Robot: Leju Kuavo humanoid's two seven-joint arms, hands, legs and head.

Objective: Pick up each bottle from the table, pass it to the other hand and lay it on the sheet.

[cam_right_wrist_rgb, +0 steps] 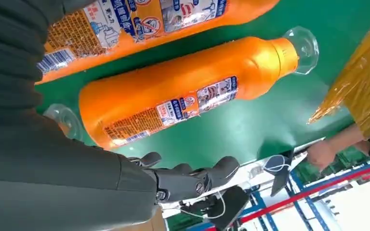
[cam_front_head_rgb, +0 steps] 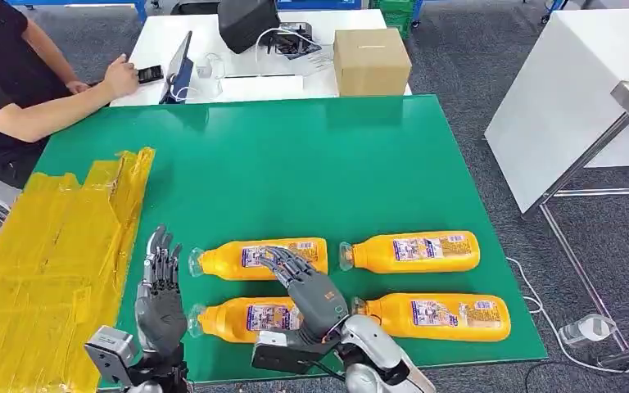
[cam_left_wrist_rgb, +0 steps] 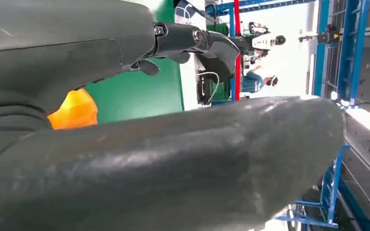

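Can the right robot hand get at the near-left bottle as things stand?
Probably yes. The right robot hand hovers open right above the near-left bottle, nothing lies between them, and the left robot hand stands off beside its cap.

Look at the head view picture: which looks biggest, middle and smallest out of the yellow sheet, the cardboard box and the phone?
1. Yellow sheet, biggest by far.
2. Cardboard box, though it sits farther from the camera, so it looks smaller.
3. Phone, smallest, also far back.
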